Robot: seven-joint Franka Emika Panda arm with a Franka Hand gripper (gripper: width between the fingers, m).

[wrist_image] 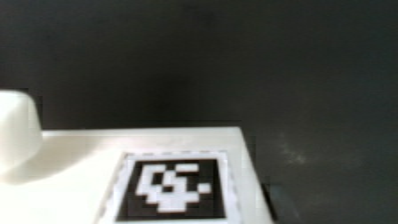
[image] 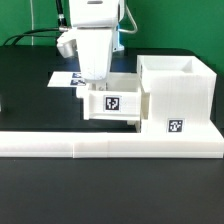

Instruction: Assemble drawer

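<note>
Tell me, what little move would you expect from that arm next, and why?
Probably a short slide of the tray toward the tall housing on the exterior view's right. The pincer hangs at the tray's left end, and the tray sits beside the housing, not inside. Whether the pincer grips it is unclear.

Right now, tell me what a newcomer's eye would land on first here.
First, the white arm, coming down over a shallow tagged tray at the middle of the black table; its jaws are hidden behind the tray's front. Next, the tall boxy housing at the exterior view's right. Both stand behind the long low border wall.
</note>
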